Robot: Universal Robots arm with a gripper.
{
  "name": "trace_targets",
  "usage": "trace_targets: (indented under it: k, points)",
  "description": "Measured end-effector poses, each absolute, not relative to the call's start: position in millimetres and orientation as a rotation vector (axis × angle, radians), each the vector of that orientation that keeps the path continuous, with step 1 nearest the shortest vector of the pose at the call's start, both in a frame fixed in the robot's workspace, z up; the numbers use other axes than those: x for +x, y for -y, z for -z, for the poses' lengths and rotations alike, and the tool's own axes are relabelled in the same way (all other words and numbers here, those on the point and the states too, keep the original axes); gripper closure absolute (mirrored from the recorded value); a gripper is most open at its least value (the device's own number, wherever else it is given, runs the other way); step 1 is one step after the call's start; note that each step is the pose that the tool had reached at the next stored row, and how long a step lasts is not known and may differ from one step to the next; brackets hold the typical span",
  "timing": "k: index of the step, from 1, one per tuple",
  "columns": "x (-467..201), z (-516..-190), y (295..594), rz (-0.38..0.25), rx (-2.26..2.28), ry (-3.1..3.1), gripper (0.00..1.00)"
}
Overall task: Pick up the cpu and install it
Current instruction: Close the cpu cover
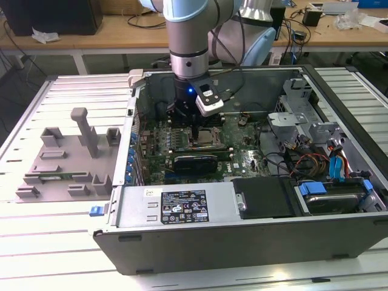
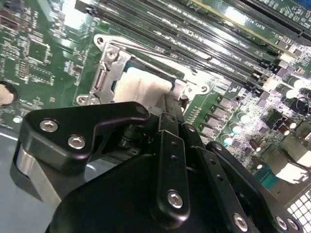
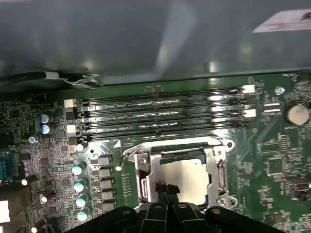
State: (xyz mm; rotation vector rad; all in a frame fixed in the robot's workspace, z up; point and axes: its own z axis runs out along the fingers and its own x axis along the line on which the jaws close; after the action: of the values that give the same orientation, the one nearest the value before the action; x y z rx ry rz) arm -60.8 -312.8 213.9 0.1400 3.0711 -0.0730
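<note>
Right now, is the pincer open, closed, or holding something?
Pincer: closed; it is low over the edge of the cpu, which lies inside the socket.

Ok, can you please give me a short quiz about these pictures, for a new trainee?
1. True or false: the chip lies within the metal frame of the socket.
2. The gripper hangs over: A) the socket, B) the grey tray, C) the blue cables.
3. How many long memory slots run beside the socket?
Key: 1 true; 2 A; 3 eight.
</note>
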Motion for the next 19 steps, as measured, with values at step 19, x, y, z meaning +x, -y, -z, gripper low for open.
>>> trace_targets:
  k: [19]
  points:
    - [-56.8, -205.3, 312.8, 0.072, 0.127, -3.071, 0.89]
